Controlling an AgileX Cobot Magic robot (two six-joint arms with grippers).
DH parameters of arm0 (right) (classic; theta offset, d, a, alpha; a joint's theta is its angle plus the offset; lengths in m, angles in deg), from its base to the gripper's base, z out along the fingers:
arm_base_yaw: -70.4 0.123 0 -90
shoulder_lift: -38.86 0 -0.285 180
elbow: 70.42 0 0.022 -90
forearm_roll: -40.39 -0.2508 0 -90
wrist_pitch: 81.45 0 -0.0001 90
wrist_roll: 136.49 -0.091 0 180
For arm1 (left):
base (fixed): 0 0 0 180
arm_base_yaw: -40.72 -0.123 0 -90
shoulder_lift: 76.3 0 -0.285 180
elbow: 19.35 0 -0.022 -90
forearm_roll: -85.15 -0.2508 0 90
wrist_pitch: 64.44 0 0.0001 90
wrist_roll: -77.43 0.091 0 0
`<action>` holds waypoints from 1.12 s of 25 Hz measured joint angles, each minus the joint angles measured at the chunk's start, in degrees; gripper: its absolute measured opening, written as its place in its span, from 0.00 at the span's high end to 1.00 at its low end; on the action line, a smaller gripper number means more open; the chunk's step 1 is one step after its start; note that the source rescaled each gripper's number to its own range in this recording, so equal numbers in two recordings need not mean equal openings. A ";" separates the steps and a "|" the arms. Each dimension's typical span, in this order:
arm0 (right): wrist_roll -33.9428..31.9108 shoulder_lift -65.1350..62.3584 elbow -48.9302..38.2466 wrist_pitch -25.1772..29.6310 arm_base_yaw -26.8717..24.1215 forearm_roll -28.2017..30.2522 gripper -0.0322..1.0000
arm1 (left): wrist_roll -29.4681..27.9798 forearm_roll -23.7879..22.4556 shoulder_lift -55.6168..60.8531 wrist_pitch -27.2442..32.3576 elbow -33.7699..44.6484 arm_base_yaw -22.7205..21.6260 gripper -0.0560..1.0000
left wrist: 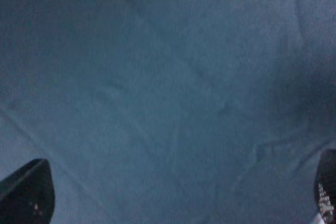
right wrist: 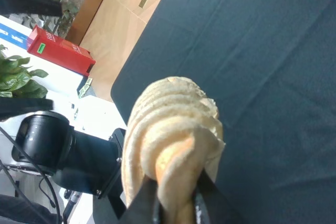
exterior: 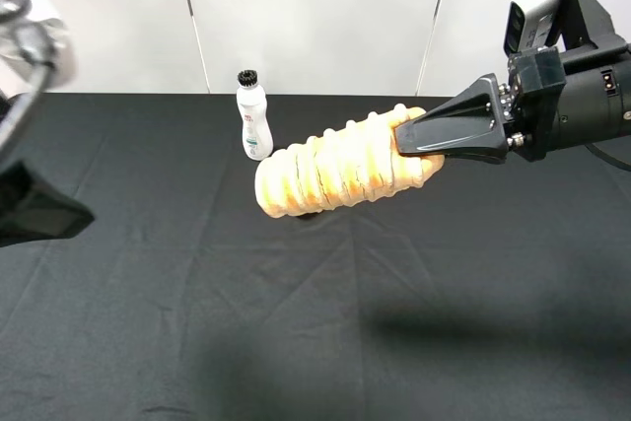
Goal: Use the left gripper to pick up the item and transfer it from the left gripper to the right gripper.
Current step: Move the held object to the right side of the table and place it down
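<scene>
My right gripper (exterior: pixel 406 145) is clamped on the loaf (exterior: pixel 335 170), its tapered black fingers (exterior: pixel 463 125) pinching one end only. In the right wrist view, the right gripper (right wrist: pixel 176 205) has a finger pressed against each side of the loaf (right wrist: pixel 173 129), and the rest of the bread juts out free beyond them.

My left gripper (exterior: pixel 39 209) sits blurred at the 9 o'clock edge of the exterior view, well apart from the loaf. From its own wrist camera, the left gripper (left wrist: pixel 176 198) has its jaws spread wide, one dark tip in each lower corner of the picture. Between them there is only cloth (left wrist: pixel 168 77), and they touch nothing.

The surface is a black cloth (exterior: pixel 296 322) with soft creases and a broad shadow towards 5 o'clock. A white black-capped bottle (exterior: pixel 253 115) stands upright on it, close to the loaf's free end at about 11 o'clock from it. Behind is a pale panelled wall (exterior: pixel 315 17). The right wrist camera also catches a wooden floor (right wrist: pixel 115 19), a red box (right wrist: pixel 60 51) and a green plant (right wrist: pixel 16 77) beyond the cloth's (right wrist: pixel 262 51) edge.

In the exterior view the loaf's long axis runs from 2 o'clock, the gripped end, to 8 o'clock, where the free end points. It is held up above the table, and the free end is clear of the cloth.
</scene>
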 joint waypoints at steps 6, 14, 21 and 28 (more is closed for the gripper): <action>-0.04 0.00 0.00 -0.02 0.00 0.00 0.97 | -7.25 0.12 7.84 5.74 0.00 0.00 0.00; -0.86 0.00 0.00 -0.21 0.00 0.62 0.97 | -9.49 1.61 24.15 7.50 6.33 0.00 0.00; -1.38 0.00 0.00 -2.91 0.00 2.31 0.97 | -9.62 8.03 36.63 7.50 17.72 0.00 0.00; -4.55 0.00 0.00 -3.24 0.00 3.87 0.97 | -7.42 8.25 43.40 3.32 22.97 0.00 0.00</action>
